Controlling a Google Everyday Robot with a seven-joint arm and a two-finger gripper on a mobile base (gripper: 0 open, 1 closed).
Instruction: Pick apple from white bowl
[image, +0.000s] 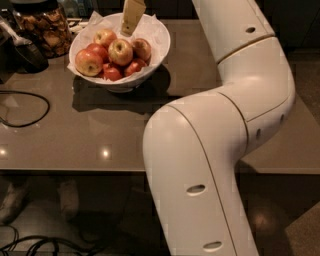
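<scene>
The white bowl (164, 46) stands at the back left of the grey table, lined with white paper and holding several apples. The large golden-yellow apple with red blush (121, 52) lies on top near the middle, with smaller red apples (88, 62) around it. My gripper (131, 19), a tan piece reaching down from the top edge, hangs over the back of the bowl, just above and behind the yellow apple. It holds nothing that I can see.
A glass jar of brown snacks (44, 29) stands left of the bowl, with a dark object (24, 50) beside it. A black cable (25, 109) loops on the table's left. My white arm (225, 125) fills the right and front. More cables lie on the floor.
</scene>
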